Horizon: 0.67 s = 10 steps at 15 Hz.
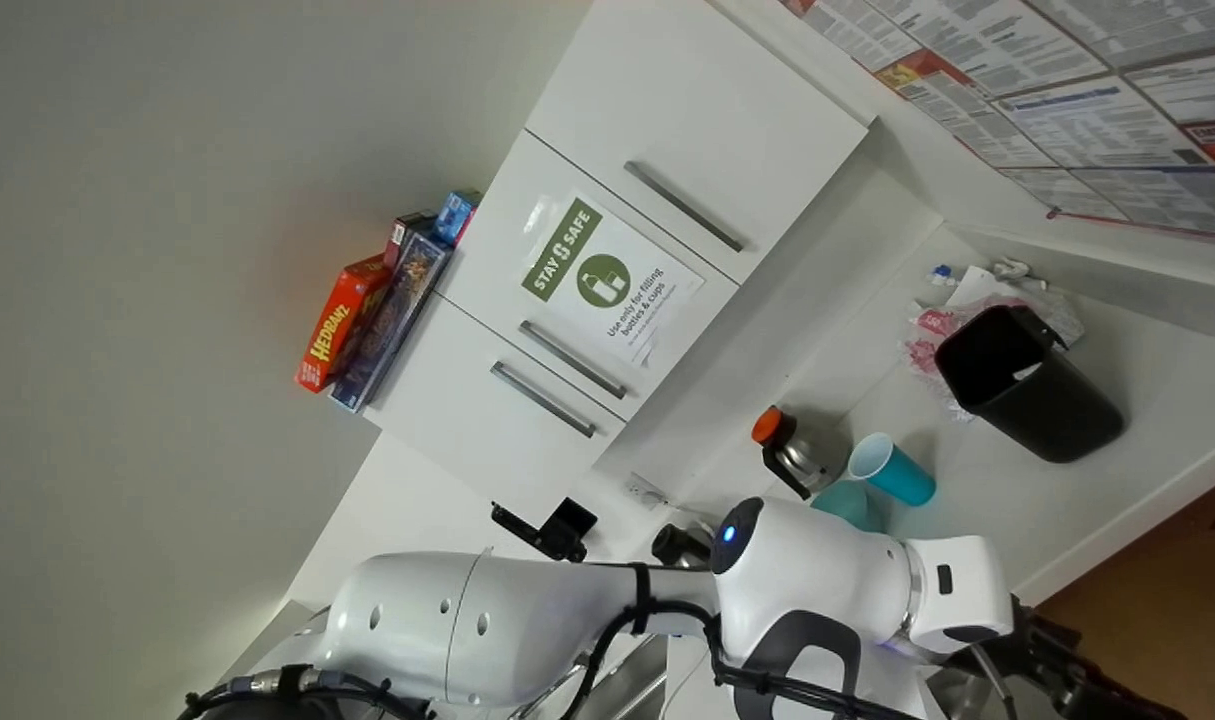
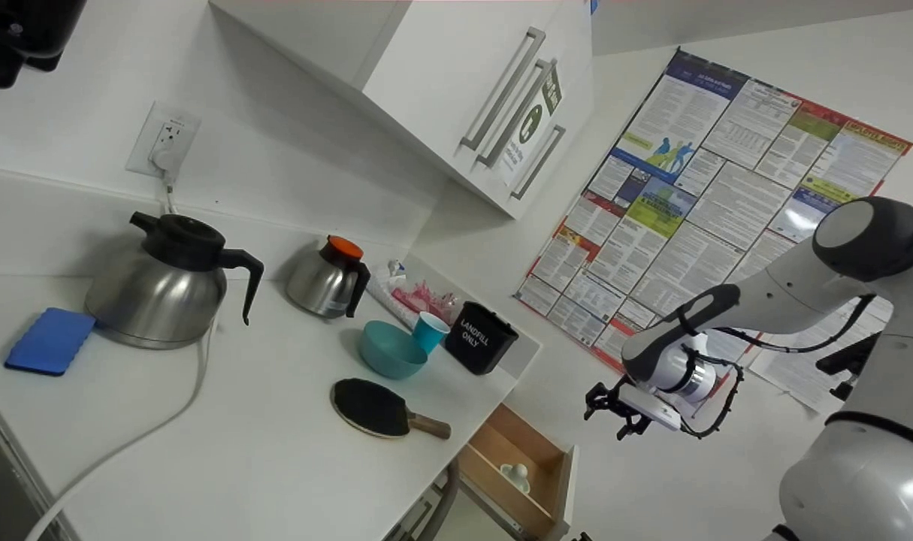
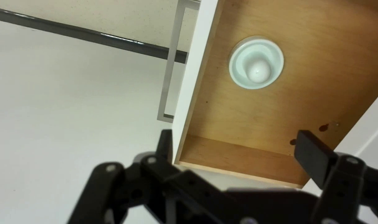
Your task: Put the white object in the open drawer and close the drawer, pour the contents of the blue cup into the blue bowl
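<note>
A white surface (image 2: 223, 451) runs along a pale wall (image 2: 298, 173) beneath white cabinets (image 2: 456, 113) topped by boxed games (image 1: 345, 320), and posters (image 2: 727, 203) hang round the corner. On the surface a large steel jug (image 2: 159, 293) stands just beside a blue sponge (image 2: 50, 342); a smaller steel jug (image 2: 319, 282) with an orange lid (image 2: 346, 246) stands farther along. The blue cup (image 2: 431, 334) is upright beside the wider blue bowl (image 2: 387, 364); whether the two touch cannot be told, and what the cup contains cannot be made out. A black paddle (image 2: 370, 409) lies near the bowl, and a black bin (image 2: 480, 338) stands near the cup, with a crumpled plastic bag (image 2: 424, 299) just beside the bin. Lower than the surface, the drawer (image 3: 254, 115) is pulled out. The white object (image 3: 256, 62), a round dish with a knob in the middle, sits inside on the wooden base, near the front panel (image 3: 192, 87). The gripper (image 3: 238, 147), on the white arm (image 2: 772, 293), is higher than the drawer, its jaws wide apart and well clear of the white object.
</note>
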### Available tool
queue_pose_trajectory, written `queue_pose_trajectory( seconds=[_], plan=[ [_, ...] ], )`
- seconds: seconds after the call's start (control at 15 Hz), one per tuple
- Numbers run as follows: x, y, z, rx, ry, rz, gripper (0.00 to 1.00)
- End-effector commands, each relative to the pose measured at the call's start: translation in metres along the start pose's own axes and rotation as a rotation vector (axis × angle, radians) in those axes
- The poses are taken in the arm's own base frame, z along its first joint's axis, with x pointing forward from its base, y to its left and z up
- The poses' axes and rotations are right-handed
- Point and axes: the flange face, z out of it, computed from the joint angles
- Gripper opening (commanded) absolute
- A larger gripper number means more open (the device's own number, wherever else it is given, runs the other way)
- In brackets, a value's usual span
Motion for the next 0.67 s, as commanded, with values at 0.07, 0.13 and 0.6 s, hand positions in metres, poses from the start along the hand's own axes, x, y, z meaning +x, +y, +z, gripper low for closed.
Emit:
queue_pose_trajectory(
  seconds=[0.07, 0.13, 0.6],
  plan=[
    [0.0042, 0.0096, 0.0024, 0.01, 0.003, 0.011, 1.0],
    [0.005, 0.0104, 0.0039, 0.015, 0.006, 0.007, 1.0],
    [0.0128, 0.017, 0.0124, 0.011, -0.003, 0.04, 1.0]
  ],
)
